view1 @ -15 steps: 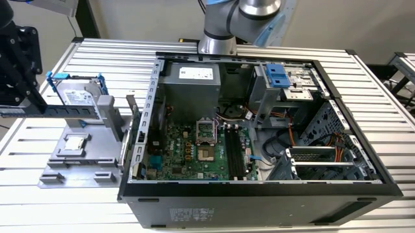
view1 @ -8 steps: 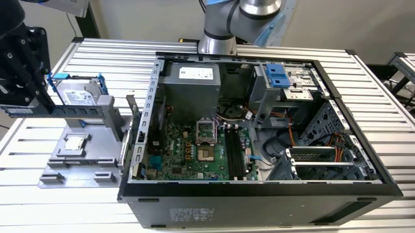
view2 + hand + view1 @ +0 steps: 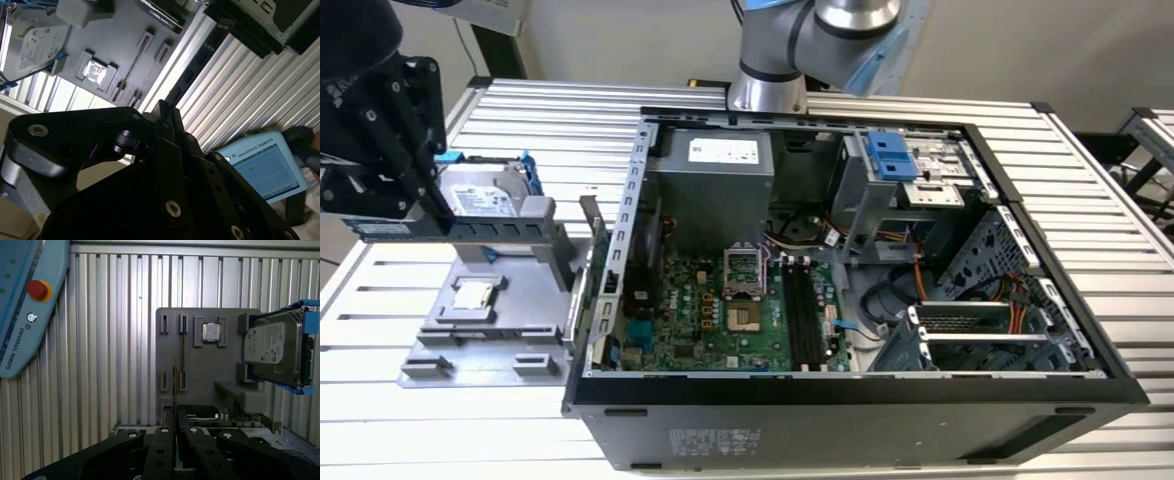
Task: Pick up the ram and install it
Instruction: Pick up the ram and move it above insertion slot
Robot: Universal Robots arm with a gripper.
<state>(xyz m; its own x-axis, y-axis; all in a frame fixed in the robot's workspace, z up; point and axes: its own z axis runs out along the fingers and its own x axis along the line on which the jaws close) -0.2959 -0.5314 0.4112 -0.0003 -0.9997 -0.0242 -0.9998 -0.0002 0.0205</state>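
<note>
Pick-up looked done, install not. At the left edge of the exterior view, my gripper (image 3: 398,215) was clamped on the ram (image 3: 494,228), which jutted level toward the frame's right, above the grey tray (image 3: 520,320). In the first wrist view it showed edge-on between my fingers (image 3: 162,450). The black slots (image 3: 803,310), mid-frame, lay close together. Seating, I judged, would need the stick lined along one.

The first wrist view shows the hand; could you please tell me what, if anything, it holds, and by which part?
The hand is shut on the ram, pinching its two flat faces near one long edge; the stick shows edge-on.
</note>
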